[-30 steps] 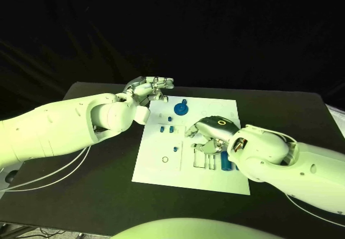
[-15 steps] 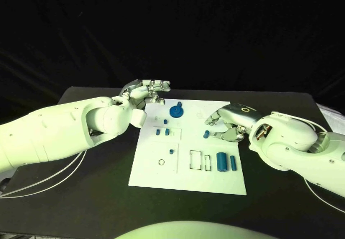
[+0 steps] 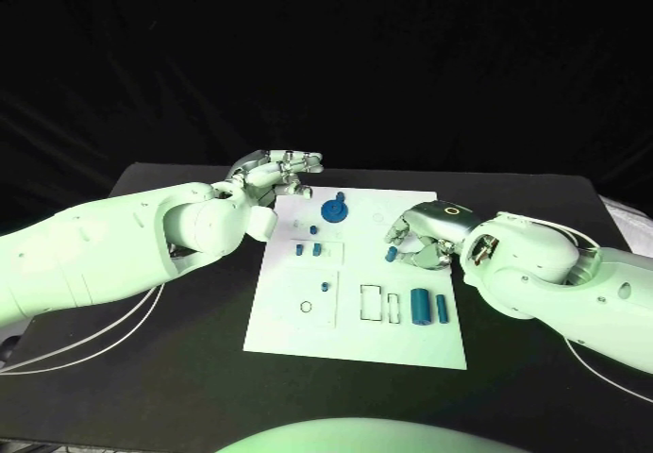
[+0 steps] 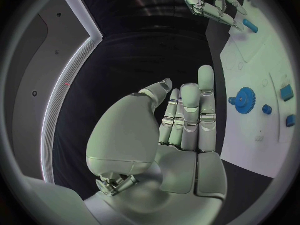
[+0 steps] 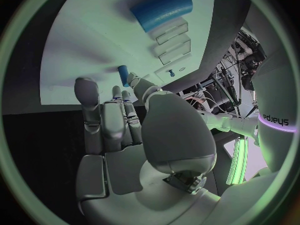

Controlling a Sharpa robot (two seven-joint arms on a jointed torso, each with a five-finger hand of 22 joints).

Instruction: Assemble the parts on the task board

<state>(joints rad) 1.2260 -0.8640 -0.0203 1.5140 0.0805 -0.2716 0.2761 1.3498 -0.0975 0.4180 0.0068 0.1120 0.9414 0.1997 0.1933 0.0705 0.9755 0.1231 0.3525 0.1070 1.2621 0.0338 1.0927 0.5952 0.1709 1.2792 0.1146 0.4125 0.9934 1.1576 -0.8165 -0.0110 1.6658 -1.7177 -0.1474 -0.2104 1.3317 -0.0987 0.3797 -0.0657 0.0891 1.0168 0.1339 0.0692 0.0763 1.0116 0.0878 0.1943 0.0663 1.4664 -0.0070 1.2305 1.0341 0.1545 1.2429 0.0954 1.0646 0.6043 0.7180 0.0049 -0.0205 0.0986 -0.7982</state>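
- While the white board [image 3: 357,326] lies on the black desk [image 3: 177,377] with its long axis running away from the robot, the right robot hand [image 3: 419,238] hovers over its right side, fingers apart, touching a small blue peg [image 3: 391,254]; whether it grips it, I cannot tell.
- Left robot hand [image 3: 279,170] sits at the board's far left corner, fingers straight, holding nothing.
- Blue gear [image 3: 336,209] lies near the far edge.
- Two blue cylinders [image 3: 427,306] lie side by side, lengthwise along the board.
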